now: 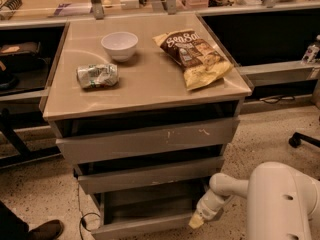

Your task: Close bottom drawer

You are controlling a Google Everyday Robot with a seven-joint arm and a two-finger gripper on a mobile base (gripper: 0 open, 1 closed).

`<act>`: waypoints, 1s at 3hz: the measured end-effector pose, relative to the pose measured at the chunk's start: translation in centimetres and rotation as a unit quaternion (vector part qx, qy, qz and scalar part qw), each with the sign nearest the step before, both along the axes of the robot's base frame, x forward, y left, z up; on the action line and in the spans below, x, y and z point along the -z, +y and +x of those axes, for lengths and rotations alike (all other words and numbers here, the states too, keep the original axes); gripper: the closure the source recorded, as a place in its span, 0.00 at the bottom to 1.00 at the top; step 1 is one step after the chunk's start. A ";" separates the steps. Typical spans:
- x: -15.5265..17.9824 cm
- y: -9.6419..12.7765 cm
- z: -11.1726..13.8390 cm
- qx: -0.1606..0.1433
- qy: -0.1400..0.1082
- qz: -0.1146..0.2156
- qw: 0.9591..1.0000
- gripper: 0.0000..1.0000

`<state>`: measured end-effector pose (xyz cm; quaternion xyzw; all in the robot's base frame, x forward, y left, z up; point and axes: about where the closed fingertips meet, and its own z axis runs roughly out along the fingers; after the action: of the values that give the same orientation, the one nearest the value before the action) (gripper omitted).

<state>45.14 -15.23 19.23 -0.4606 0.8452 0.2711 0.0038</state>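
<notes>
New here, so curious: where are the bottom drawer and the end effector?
bottom drawer (145,225): camera view, flat front panel.
end effector (196,222): camera view, its tip, by the drawer's right front corner.
</notes>
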 end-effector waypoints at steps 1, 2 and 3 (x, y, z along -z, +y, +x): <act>0.3 0.2 0.5 0.001 -0.012 -0.005 1.000 1.00; 0.3 0.2 0.5 0.001 -0.012 -0.005 1.000 0.81; 0.3 0.2 0.5 0.000 -0.011 -0.005 1.000 0.58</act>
<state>45.66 -14.98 18.95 -0.4633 0.8466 0.2617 0.0115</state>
